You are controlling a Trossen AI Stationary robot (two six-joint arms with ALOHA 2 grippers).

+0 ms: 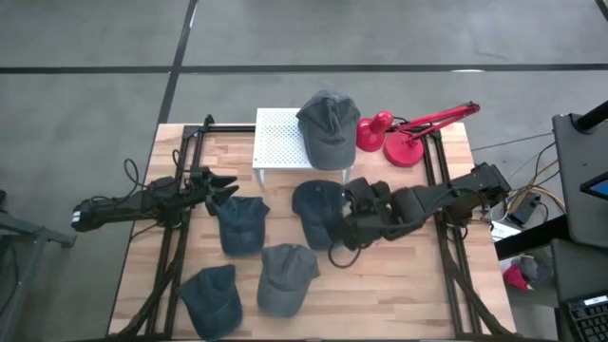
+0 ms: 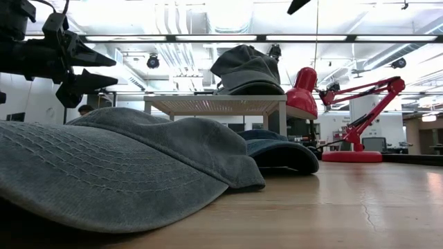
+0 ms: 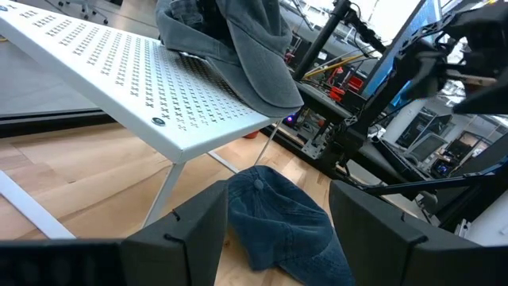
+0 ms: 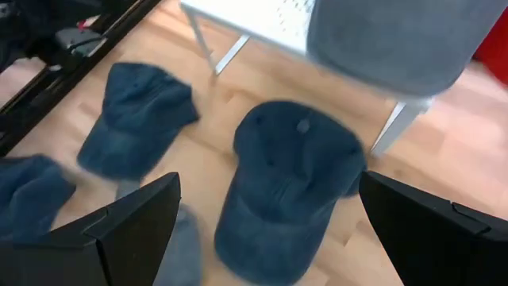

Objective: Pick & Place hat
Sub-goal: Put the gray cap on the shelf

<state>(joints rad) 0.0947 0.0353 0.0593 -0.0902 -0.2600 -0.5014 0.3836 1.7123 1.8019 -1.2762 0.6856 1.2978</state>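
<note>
A grey cap (image 1: 330, 123) sits on the white perforated stand (image 1: 280, 142); in the low view the cap (image 2: 246, 69) rests on the stand's top. Several blue and grey caps lie flat on the table. My right gripper (image 1: 344, 233) hovers open over the dark blue cap (image 1: 315, 211); in the right wrist view the cap (image 4: 290, 183) lies below, between the spread fingers (image 4: 270, 230). My left gripper (image 1: 223, 187) is open and raised near the stand's left end, pointing at the same cap (image 3: 286, 222).
A red desk lamp (image 1: 408, 133) stands at the far right, beside the stand. A blue cap (image 1: 239, 225), a grey-blue cap (image 1: 285, 275) and another blue cap (image 1: 211, 299) lie on the near half. Black frame rails (image 1: 176, 237) run along both table sides.
</note>
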